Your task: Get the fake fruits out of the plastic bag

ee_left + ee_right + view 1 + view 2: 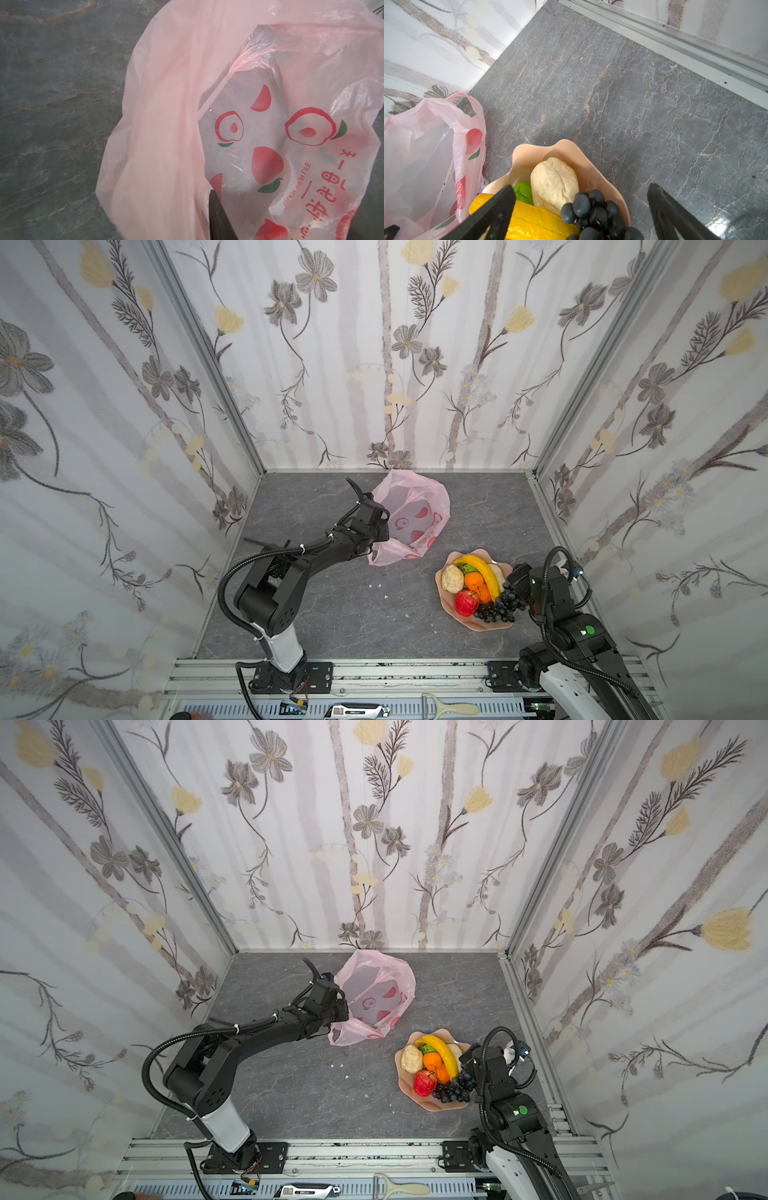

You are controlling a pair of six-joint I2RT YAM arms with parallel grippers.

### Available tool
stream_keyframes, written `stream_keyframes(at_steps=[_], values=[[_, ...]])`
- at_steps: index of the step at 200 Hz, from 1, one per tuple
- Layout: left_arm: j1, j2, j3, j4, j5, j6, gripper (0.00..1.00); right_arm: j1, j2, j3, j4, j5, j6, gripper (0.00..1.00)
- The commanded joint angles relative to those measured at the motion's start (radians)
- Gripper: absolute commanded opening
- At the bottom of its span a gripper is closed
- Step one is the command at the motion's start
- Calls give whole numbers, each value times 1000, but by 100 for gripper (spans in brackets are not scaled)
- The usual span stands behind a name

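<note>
The pink plastic bag [415, 510] [380, 986] stands open near the back of the table, and I see no fruit inside it [259, 128]. My left gripper [381, 526] [341, 1006] is at the bag's left rim. In the left wrist view only one dark finger [216, 214] shows against the film, so its state is unclear. The fake fruits lie heaped in a peach dish [492, 627] [529, 151]: banana [480, 570], apple [466, 602], orange [473, 581], grapes [498, 608] and a beige lump [554, 182]. My right gripper [517, 576] [581, 207] hangs open over the dish's right edge, above the grapes.
The floral walls close in the table on three sides. A few white crumbs [376, 585] lie on the grey marble top between the arms. A peeler [451, 708] and a small tool [357, 711] lie on the front rail.
</note>
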Motion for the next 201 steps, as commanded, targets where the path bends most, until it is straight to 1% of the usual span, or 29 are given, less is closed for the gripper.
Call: stream_keyframes(at_steps=[1,8,11,19,34,42,50,62,75,86,111,142,156,181,201], values=[[1,70,123,-112,-28,48,28,0,1,-7,26,-15,13,100],[1,99,162,-141,-44,60,30,0,3,-9,36,-23,12,100],[1,111,202,-154,-51,64,32,0,3,-10,38,-28,13,100],[1,142,257,-192,-76,73,37,-1,2,-11,45,-34,13,100],[2,184,347,-264,-158,76,51,0,-2,-13,50,-35,14,100],[2,196,386,-299,-208,73,61,-2,-6,-13,51,-38,13,100],[2,199,416,-329,-260,64,72,-1,-10,-13,54,-42,13,100],[3,190,450,-374,-325,43,84,-2,-20,-9,57,-49,11,100],[5,172,478,-421,-386,3,94,-2,-22,-2,62,-58,-8,100],[6,152,497,-448,-382,-7,99,-2,-15,4,64,-56,-20,100],[4,98,508,-493,-336,-30,100,-3,3,10,74,-59,-46,100],[-15,-24,431,-502,-261,-51,100,-4,-2,12,97,-61,-74,100],[-52,-98,374,-504,-246,-55,100,-4,-4,20,104,-61,-93,100],[-159,-207,255,-504,-195,-74,100,-3,1,22,126,-77,-120,100],[-246,-265,177,-503,-168,-119,97,-5,13,21,139,-73,-133,100]])
